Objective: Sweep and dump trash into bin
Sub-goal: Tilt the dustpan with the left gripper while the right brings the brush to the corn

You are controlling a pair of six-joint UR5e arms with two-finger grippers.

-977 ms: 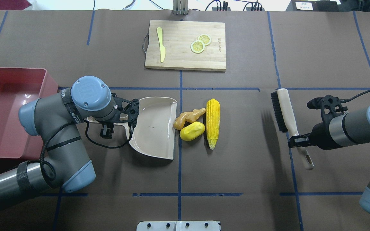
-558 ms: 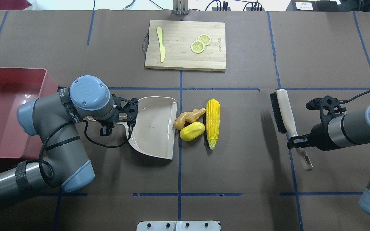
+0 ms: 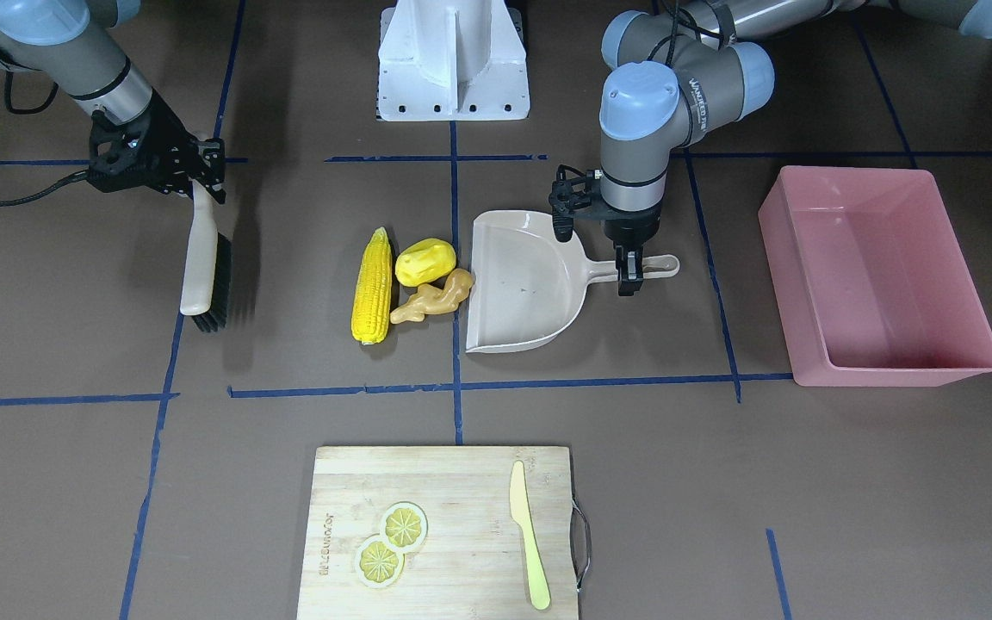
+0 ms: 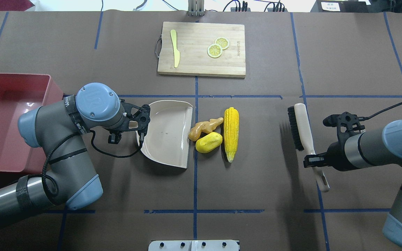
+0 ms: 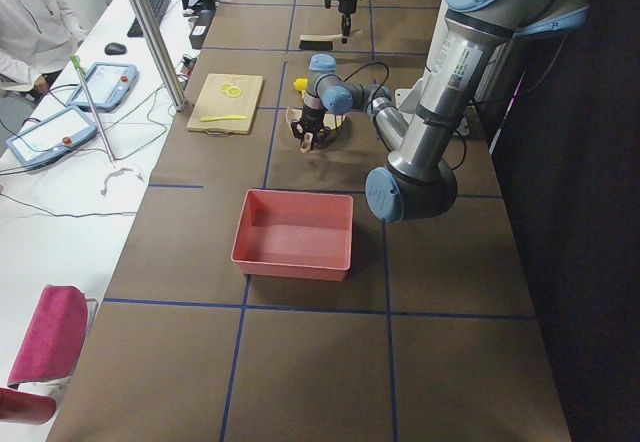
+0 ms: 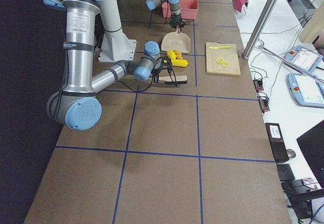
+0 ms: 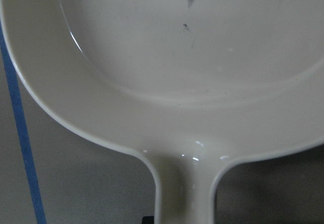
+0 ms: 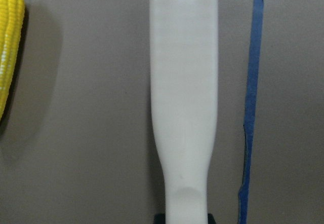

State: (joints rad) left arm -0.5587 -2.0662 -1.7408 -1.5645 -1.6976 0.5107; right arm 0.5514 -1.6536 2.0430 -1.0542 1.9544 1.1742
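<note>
Fingers of our right gripper (image 3: pixel 206 175) are clamped on the handle of the brush (image 3: pixel 201 258) in the front-facing view, while our left gripper (image 3: pixel 629 274) is closed on the handle of the dustpan (image 3: pixel 522 288). The 3 pieces of trash sit between the 2 tools. The corn cob (image 3: pixel 373 288) is nearest the brush, and the potato piece (image 3: pixel 424 261) and ginger root (image 3: pixel 431 297) crowd the pan's open lip. The bin (image 3: pixel 784 284) waits beyond the pan, on our left arm's side. From overhead, the corn cob (image 4: pixel 231 132) lies with its long axis parallel to both the bristle row of the brush (image 4: pixel 300 125) and the straight mouth of the dustpan (image 4: pixel 168 134). The bristles face the cob but are well apart from it. We judge that a broadside push toward our left comes next, and that our right gripper (image 4: pixel 314 161) is the 1 to make it. The ginger root (image 4: pixel 204 128) seems to touch the lip already. The side views add little beyond the bin (image 5: pixel 292 242) standing apart from the pan. Our left wrist camera shows only the dustpan (image 7: pixel 192 57), with its handle running down toward the fingers. Our right wrist camera shows the pale handle of the brush (image 8: pixel 185 82) running straight ahead, with the corn cob (image 8: pixel 10 41) off to its left.
</note>
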